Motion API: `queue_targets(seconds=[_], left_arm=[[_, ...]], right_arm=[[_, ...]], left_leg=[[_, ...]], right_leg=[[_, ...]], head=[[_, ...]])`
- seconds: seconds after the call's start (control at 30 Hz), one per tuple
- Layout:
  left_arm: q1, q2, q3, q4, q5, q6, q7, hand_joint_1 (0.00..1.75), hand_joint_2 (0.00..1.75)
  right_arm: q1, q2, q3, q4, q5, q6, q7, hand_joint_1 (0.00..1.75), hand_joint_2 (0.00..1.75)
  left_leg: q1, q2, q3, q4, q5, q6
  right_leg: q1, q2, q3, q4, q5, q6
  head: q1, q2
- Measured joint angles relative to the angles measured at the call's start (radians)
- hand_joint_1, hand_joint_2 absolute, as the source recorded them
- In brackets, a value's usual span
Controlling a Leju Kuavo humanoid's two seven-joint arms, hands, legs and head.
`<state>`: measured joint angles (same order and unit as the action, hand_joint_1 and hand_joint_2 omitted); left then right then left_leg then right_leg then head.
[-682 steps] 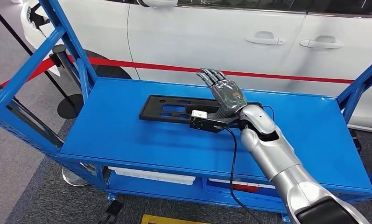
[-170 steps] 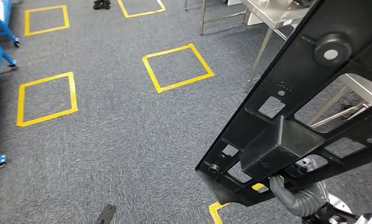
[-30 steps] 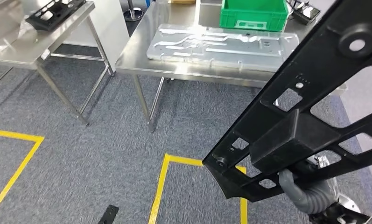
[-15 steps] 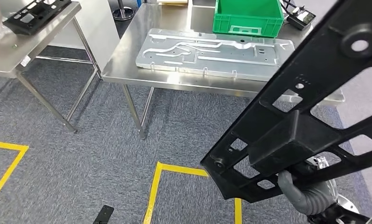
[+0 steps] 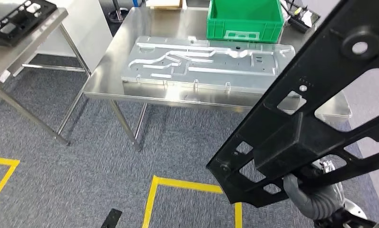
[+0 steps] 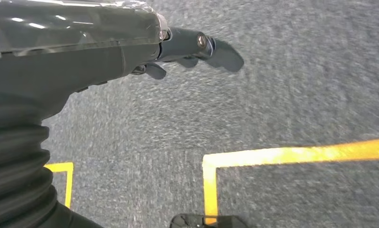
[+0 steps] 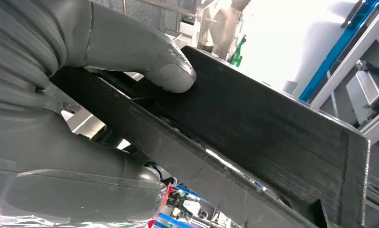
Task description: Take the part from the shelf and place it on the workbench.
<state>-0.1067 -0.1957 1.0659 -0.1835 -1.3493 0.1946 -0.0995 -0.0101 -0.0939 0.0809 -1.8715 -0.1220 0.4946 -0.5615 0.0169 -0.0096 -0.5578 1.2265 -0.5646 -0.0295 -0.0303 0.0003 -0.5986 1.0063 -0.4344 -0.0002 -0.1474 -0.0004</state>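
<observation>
Part (image 5: pixel 311 123) gripped in right hand (image 7: pixel 106 61), workbench (image 5: pixel 130 90) ahead

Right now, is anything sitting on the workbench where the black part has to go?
Yes. A large silver metal panel covers most of the steel workbench, and a green crate stands behind it. The right hand grips the black part; bare space is mostly along the edges.

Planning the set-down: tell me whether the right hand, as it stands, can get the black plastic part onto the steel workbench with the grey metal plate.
Probably not yet. The right hand grips the long black plastic part high, and bare carpet separates it from the steel workbench. The grey metal plate and green crate cover much of its top.
</observation>
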Motion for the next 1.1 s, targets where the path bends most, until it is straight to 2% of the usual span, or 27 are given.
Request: queue_targets(seconds=[0.03,0.07,0.1,0.13,0.17,0.23,0.27,0.3,0.4,0.43,0.47,0.53,0.57,0.6,0.63,0.7,0.73,0.77,0.87,0.93,0.97,1.03,1.07,1.1], left_arm=[[0.001,0.0,0.0,0.0,0.0,0.0,0.0,0.0,1.75],[0.002,0.0,0.0,0.0,0.0,0.0,-0.001,0.0,1.75],[0.003,0.0,0.0,0.0,0.001,0.0,-0.004,0.0,1.75],[0.003,0.0,0.0,0.0,0.002,0.0,-0.007,0.0,1.75],[0.004,0.0,0.0,0.0,0.004,-0.001,-0.01,0.0,1.75],[0.006,0.0,0.0,0.0,0.008,0.0,-0.014,0.0,1.75],[0.007,0.001,0.0,0.0,0.01,0.0,-0.014,0.0,1.75],[0.007,0.001,0.0,0.0,0.011,0.001,-0.014,0.0,1.75],[0.005,-0.004,0.001,0.0,0.012,0.007,-0.015,0.0,1.75],[0.003,-0.006,0.001,0.0,0.012,0.01,-0.016,0.0,1.75],[0.002,-0.007,0.001,0.0,0.012,0.012,-0.017,0.0,1.75],[0.002,-0.007,0.001,0.0,0.011,0.014,-0.02,0.0,1.75],[0.002,-0.007,0.001,0.0,0.01,0.015,-0.021,0.0,1.75],[0.003,-0.008,0.001,0.0,0.01,0.015,-0.021,0.0,1.75],[0.004,-0.008,0.001,0.0,0.01,0.014,-0.021,0.0,1.75],[0.007,-0.01,0.001,0.0,0.009,0.014,-0.021,0.0,1.75],[0.006,-0.011,0.001,0.0,0.009,0.014,-0.021,0.0,1.75],[0.006,-0.012,0.001,0.0,0.009,0.014,-0.021,0.0,1.75],[0.005,-0.013,0.001,0.0,0.009,0.014,-0.021,0.0,1.75],[0.004,-0.012,0.001,0.0,0.009,0.014,-0.021,0.0,1.75],[0.003,-0.012,0.001,0.0,0.009,0.014,-0.021,0.0,1.75],[0.002,-0.012,0.0,0.0,0.009,0.013,-0.021,0.0,1.75],[0.002,-0.012,0.0,0.0,0.009,0.012,-0.021,0.0,1.75],[0.003,-0.011,0.0,0.0,0.009,0.012,-0.021,0.0,1.75]], right_arm=[[0.001,0.0,0.0,0.0,0.0,0.0,0.0,1.75,1.75],[0.002,0.0,0.0,0.0,0.001,0.001,0.0,1.75,1.75],[0.003,0.0,0.0,0.0,0.001,0.001,0.0,1.75,1.75],[0.003,0.0,0.0,0.0,0.001,0.001,0.0,1.75,1.75],[0.003,0.0,0.0,0.0,0.002,0.001,0.0,1.75,1.75],[0.003,0.002,0.0,0.002,0.007,0.003,0.001,1.75,1.75],[0.003,0.002,0.0,0.003,0.011,0.005,0.002,1.75,1.75],[0.002,0.003,0.0,0.004,0.016,0.006,0.005,1.75,1.75],[-0.007,0.004,0.0,0.005,0.024,0.008,0.009,1.75,1.75],[-0.011,0.004,0.0,0.005,0.025,0.008,0.009,1.75,1.75],[-0.013,0.004,0.0,0.005,0.025,0.008,0.009,1.75,1.75],[-0.012,0.004,0.0,0.007,0.025,0.007,0.008,1.75,1.75],[-0.009,0.004,0.0,0.009,0.025,0.007,0.007,1.75,1.75],[-0.005,0.004,-0.001,0.01,0.026,0.007,0.004,1.75,1.75],[-0.003,0.004,-0.001,0.012,0.026,0.007,0.001,1.75,1.75],[-0.001,0.004,-0.002,0.013,0.026,0.007,-0.006,1.75,1.75],[-0.001,0.004,-0.002,0.014,0.026,0.008,-0.008,1.75,1.75],[-0.001,0.004,-0.002,0.014,0.026,0.008,-0.011,1.75,1.75],[0.002,0.004,-0.002,0.016,0.026,0.008,-0.014,1.75,1.75],[0.003,0.004,-0.002,0.016,0.026,0.008,-0.015,1.75,1.75],[0.004,0.003,-0.002,0.016,0.027,0.008,-0.016,1.75,1.75],[0.006,0.003,-0.002,0.016,0.027,0.008,-0.017,1.75,1.75],[0.007,0.003,-0.002,0.016,0.027,0.009,-0.017,1.75,1.75],[0.009,0.003,-0.002,0.017,0.027,0.009,-0.017,1.75,1.75]], left_leg=[[0.0,0.001,-0.043,0.045,-0.038,-0.001],[0.0,0.002,-0.076,0.067,-0.075,0.0],[0.0,0.002,-0.097,0.063,-0.096,0.001],[-0.001,0.002,-0.107,0.033,-0.09,0.005],[-0.002,0.004,-0.108,-0.018,-0.05,0.012],[-0.012,0.024,-0.108,-0.136,0.091,0.029],[-0.017,0.032,-0.108,-0.173,0.146,0.035],[-0.022,0.036,-0.111,-0.191,0.179,0.039],[-0.019,0.014,-0.103,-0.199,0.186,0.049],[-0.016,0.006,-0.098,-0.204,0.185,0.054],[-0.014,-0.001,-0.094,-0.207,0.184,0.059],[-0.016,-0.018,-0.089,-0.208,0.177,0.066],[-0.017,-0.025,-0.086,-0.208,0.172,0.068],[-0.018,-0.032,-0.082,-0.207,0.168,0.069],[-0.019,-0.038,-0.075,-0.206,0.162,0.069],[-0.021,-0.046,-0.057,-0.206,0.15,0.067],[-0.024,-0.05,-0.051,-0.204,0.145,0.064],[-0.025,-0.052,-0.048,-0.203,0.141,0.06],[-0.027,-0.052,-0.046,-0.204,0.134,0.045],[-0.029,-0.036,-0.053,-0.182,0.114,0.034],[-0.028,-0.024,-0.07,-0.144,0.089,0.029],[-0.02,-0.005,-0.132,-0.011,0.022,0.018],[-0.016,-0.001,-0.164,0.055,-0.002,0.013],[-0.011,0.001,-0.183,0.093,-0.009,0.009]], right_leg=[[0.001,0.0,0.013,0.0,-0.011,-0.002],[0.003,0.001,0.027,0.0,-0.022,-0.003],[0.004,0.002,0.044,0.0,-0.034,-0.003],[0.006,0.003,0.061,0.0,-0.046,-0.003],[0.007,0.002,0.079,0.0,-0.059,-0.002],[0.011,-0.001,0.107,0.002,-0.084,0.003],[0.014,-0.003,0.115,0.002,-0.096,0.008],[0.017,-0.005,0.119,0.002,-0.105,0.014],[0.017,-0.014,0.13,0.0,-0.127,0.033],[0.016,-0.014,0.122,0.022,-0.142,0.038],[0.014,-0.012,0.1,0.067,-0.166,0.042],[0.014,-0.007,0.016,0.205,-0.219,0.047],[0.014,-0.006,-0.026,0.262,-0.229,0.049],[0.015,-0.005,-0.054,0.286,-0.218,0.048],[0.016,-0.004,-0.061,0.268,-0.183,0.046],[0.019,0.001,-0.032,0.147,-0.082,0.034],[0.021,0.004,-0.011,0.084,-0.046,0.027],[0.024,0.008,0.003,0.043,-0.027,0.02],[0.025,0.011,0.012,0.016,-0.026,0.007],[0.019,0.008,0.02,0.005,-0.024,-0.002],[0.016,0.004,0.024,0.0,-0.023,-0.006],[0.014,-0.004,0.028,-0.002,-0.025,-0.011],[0.014,-0.007,0.028,-0.001,-0.026,-0.011],[0.013,-0.009,0.029,-0.001,-0.027,-0.01]], head=[[0.0,0.0],[0.0,0.0],[0.0,0.0],[0.0,0.0],[0.0,0.0],[0.0,0.0],[0.0,0.0],[0.0,0.0],[0.0,0.0],[0.0,0.0],[0.001,0.0],[0.001,0.0],[0.001,0.0],[0.001,0.0],[0.001,0.0],[0.001,0.0],[0.001,0.0],[0.001,0.0],[0.0,0.0],[0.0,0.0],[0.0,0.0],[0.0,0.0],[0.0,0.0],[0.0,0.0]])
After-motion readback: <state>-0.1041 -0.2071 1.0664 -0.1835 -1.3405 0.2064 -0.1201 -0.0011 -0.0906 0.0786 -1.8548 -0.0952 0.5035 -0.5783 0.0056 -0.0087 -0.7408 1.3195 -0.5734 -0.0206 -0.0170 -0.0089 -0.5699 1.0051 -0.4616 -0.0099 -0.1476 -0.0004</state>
